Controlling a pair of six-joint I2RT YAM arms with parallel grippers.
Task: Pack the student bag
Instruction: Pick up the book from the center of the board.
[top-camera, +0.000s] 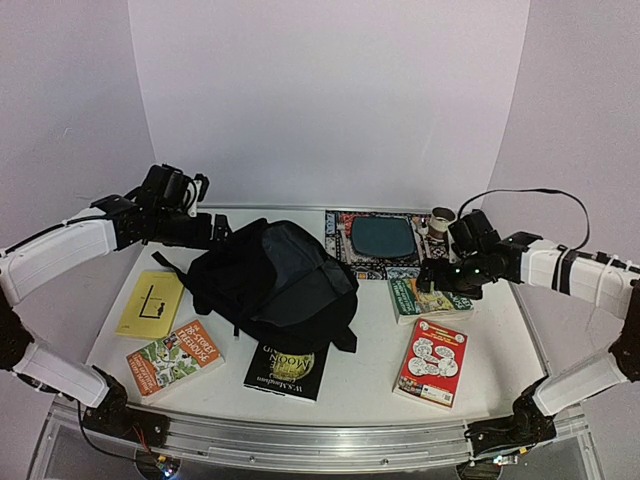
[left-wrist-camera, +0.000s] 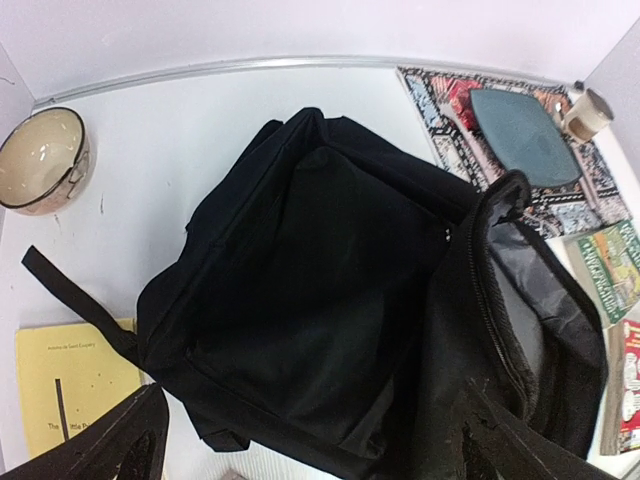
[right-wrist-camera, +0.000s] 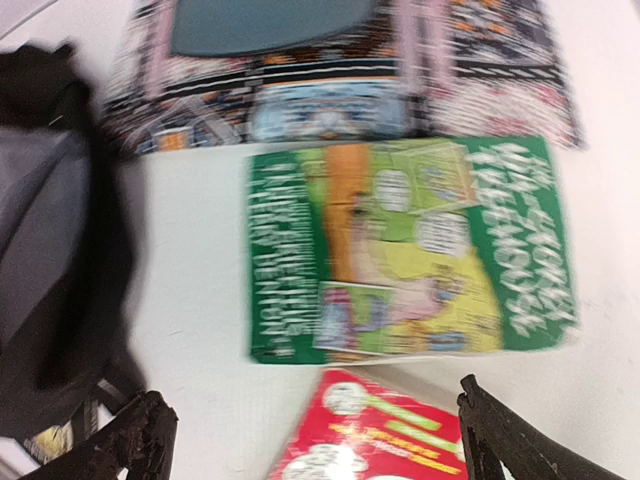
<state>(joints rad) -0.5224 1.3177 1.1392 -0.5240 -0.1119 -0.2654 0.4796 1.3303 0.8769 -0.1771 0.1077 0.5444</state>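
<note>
The student bag (top-camera: 270, 285) is a big black backpack lying mid-table, its zipped mouth gaping toward the right and showing grey lining (left-wrist-camera: 525, 290). My left gripper (top-camera: 217, 232) hovers at the bag's far-left corner; in the left wrist view the bag (left-wrist-camera: 310, 290) fills the frame and the left gripper (left-wrist-camera: 315, 450) stands open and empty. My right gripper (top-camera: 432, 273) hangs over a green book (top-camera: 430, 298) right of the bag. The right wrist view, blurred, shows the right gripper (right-wrist-camera: 315, 440) open above the green book (right-wrist-camera: 410, 250) and a red book (right-wrist-camera: 380, 430).
A yellow book (top-camera: 150, 303), an orange-green book (top-camera: 175, 358) and a black book (top-camera: 287, 368) lie left and in front of the bag. The red book (top-camera: 433, 362) is front right. A patterned placemat with a teal plate (top-camera: 380, 237) and a cup (top-camera: 441, 218) sit behind. A bowl (left-wrist-camera: 40, 160) stands far left.
</note>
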